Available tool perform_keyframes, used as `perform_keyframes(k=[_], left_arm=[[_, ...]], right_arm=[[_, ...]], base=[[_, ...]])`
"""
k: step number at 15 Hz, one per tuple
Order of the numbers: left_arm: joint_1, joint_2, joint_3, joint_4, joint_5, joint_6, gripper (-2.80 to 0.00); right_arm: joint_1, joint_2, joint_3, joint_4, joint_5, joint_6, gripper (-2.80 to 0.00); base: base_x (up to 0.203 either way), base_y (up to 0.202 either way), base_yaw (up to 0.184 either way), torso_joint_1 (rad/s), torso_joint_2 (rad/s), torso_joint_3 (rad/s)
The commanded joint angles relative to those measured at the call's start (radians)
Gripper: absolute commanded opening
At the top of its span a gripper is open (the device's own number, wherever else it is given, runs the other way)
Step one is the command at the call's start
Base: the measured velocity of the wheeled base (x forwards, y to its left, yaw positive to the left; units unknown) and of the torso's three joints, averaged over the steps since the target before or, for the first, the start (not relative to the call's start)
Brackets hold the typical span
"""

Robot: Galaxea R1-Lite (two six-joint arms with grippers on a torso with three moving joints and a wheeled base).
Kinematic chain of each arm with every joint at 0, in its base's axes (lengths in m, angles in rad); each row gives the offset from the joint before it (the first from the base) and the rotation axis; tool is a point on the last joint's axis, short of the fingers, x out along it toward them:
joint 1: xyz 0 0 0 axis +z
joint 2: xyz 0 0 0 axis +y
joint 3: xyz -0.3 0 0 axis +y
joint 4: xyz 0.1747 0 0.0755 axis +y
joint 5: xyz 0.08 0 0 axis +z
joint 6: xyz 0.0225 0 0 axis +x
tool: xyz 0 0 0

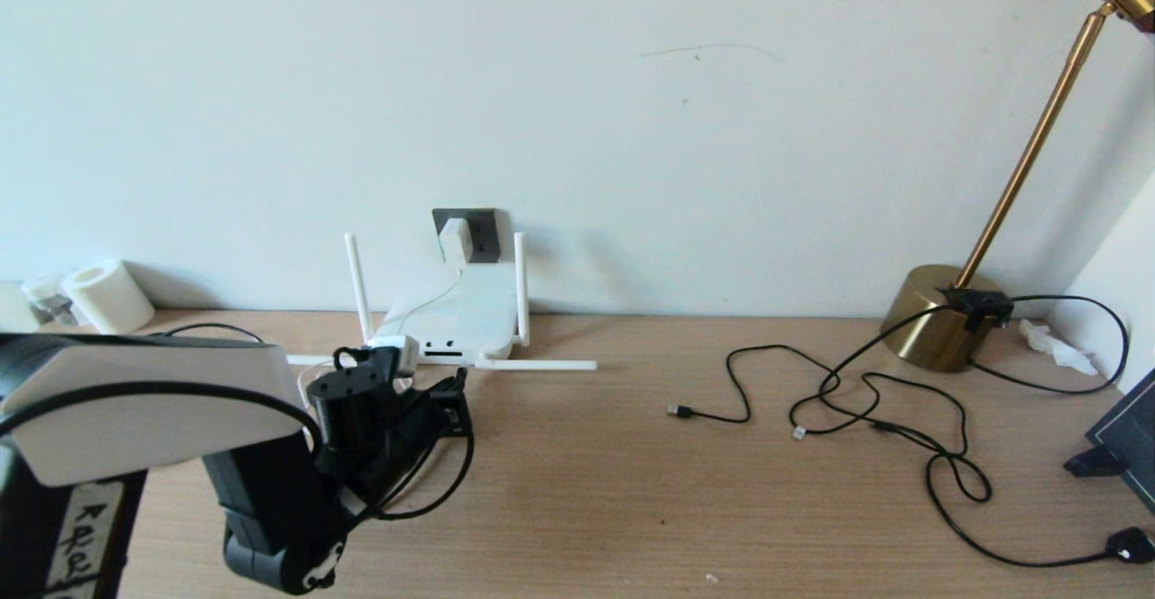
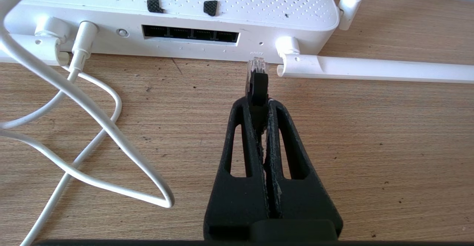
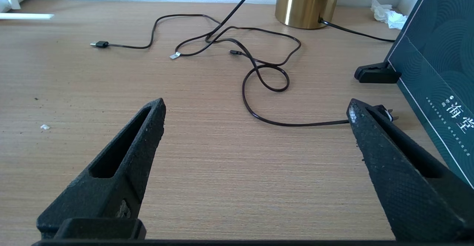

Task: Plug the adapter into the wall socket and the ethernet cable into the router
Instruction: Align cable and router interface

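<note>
The adapter (image 1: 457,240) already sits in the wall socket (image 1: 476,233) just behind the router (image 1: 460,319), so the cable step is in hand. The left gripper (image 2: 258,101), pinching the ethernet cable (image 2: 257,81) by its plug, hovers just before the router's front edge, beside its row of ports (image 2: 190,35). Next it likely needs a sideways shift toward a port, then a straight push. The right gripper (image 3: 255,109) idles spread wide, well apart from the router.

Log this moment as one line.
adapter in wall socket | left hand holds ethernet cable at router | right hand open, idle
</note>
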Motion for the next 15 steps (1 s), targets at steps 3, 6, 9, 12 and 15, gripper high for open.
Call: perform_keyframes(k=[3, 6, 9, 12, 15], left_arm=[[0.007, 0.002, -0.006, -0.008, 0.0, -0.001, -2.8], [0.012, 0.0, -0.026, -0.008, 0.0, -0.001, -2.8], [0.021, 0.0, -0.037, -0.008, -0.002, -0.001, -2.8], [0.041, -0.004, -0.035, -0.008, -0.018, -0.001, -2.8], [0.049, 0.003, -0.038, -0.008, -0.028, -0.001, -2.8]], right_arm=[[0.0, 0.0, 0.0, 0.0, 0.0, 0.0, 0.0], [0.0, 0.0, 0.0, 0.0, 0.0, 0.0, 0.0], [0.0, 0.0, 0.0, 0.0, 0.0, 0.0, 0.0], [0.0, 0.0, 0.0, 0.0, 0.0, 0.0, 0.0], [0.0, 0.0, 0.0, 0.0, 0.0, 0.0, 0.0]], base=[[0.0, 0.0, 0.0, 0.0, 0.0, 0.0], [0.0, 0.0, 0.0, 0.0, 0.0, 0.0], [0.0, 0.0, 0.0, 0.0, 0.0, 0.0], [0.0, 0.0, 0.0, 0.0, 0.0, 0.0], [0.0, 0.0, 0.0, 0.0, 0.0, 0.0]])
